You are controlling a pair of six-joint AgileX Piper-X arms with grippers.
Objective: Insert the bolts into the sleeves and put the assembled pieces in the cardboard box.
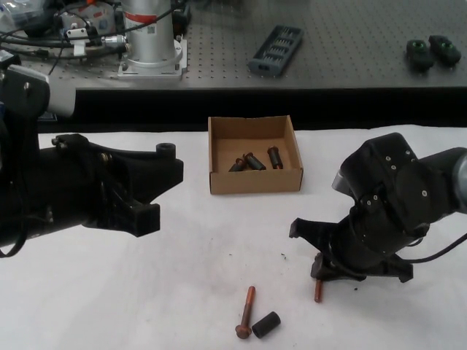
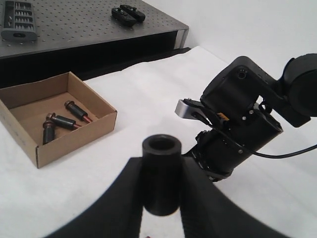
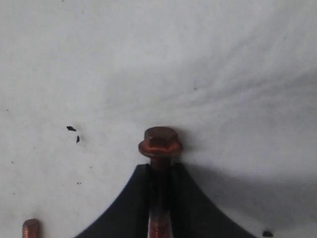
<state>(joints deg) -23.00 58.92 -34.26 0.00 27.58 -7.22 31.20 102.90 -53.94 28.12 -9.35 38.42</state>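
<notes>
My left gripper (image 1: 167,154) hovers above the white cloth at the left, shut on a black sleeve (image 2: 161,178) held upright with its bore facing up. My right gripper (image 1: 319,275) points down at the cloth on the right, shut on a copper bolt (image 3: 160,148); the hex head sticks out past the fingertips (image 3: 140,174) and its threaded end (image 1: 318,292) shows below the arm. A loose copper bolt (image 1: 246,315) and a black sleeve (image 1: 266,324) lie side by side near the front edge. The cardboard box (image 1: 255,180) holds three assembled pieces (image 1: 253,160).
Behind the cloth runs a perforated metal bench with a grey bit case (image 1: 275,48), two black parts (image 1: 433,51) and a metal post base (image 1: 149,40). The right arm's body (image 2: 242,126) stands well to the right of the left gripper. Small dark specks (image 3: 72,130) dot the cloth.
</notes>
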